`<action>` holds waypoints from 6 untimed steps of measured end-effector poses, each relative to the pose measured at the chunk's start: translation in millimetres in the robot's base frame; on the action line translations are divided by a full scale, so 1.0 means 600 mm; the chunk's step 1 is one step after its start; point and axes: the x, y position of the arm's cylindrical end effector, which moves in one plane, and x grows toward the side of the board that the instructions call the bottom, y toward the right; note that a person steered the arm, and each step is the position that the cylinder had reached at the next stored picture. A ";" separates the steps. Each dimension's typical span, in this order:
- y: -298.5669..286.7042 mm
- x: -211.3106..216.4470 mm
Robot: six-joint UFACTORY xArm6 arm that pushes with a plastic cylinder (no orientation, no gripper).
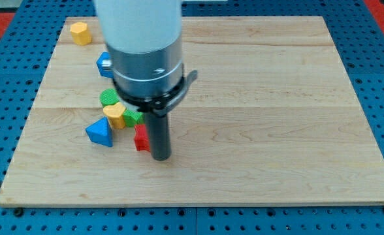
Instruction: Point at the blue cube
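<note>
My tip [161,157] rests on the wooden board [257,98], just right of a red block [141,138] that it touches or nearly touches. A blue block [104,64], partly hidden by the arm, sits at the upper left, well above the tip. A blue triangular block [100,132] lies to the left of the tip. A yellow block [114,113] and two green blocks [109,97] [132,117] cluster between them.
A yellow block [80,32] sits near the board's top left corner. The arm's white and grey body [146,59] covers part of the board's upper left. Blue pegboard [375,39] surrounds the board.
</note>
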 end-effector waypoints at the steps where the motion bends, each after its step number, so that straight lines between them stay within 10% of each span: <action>1: -0.067 -0.016; 3: -0.044 0.032; 6: -0.395 -0.113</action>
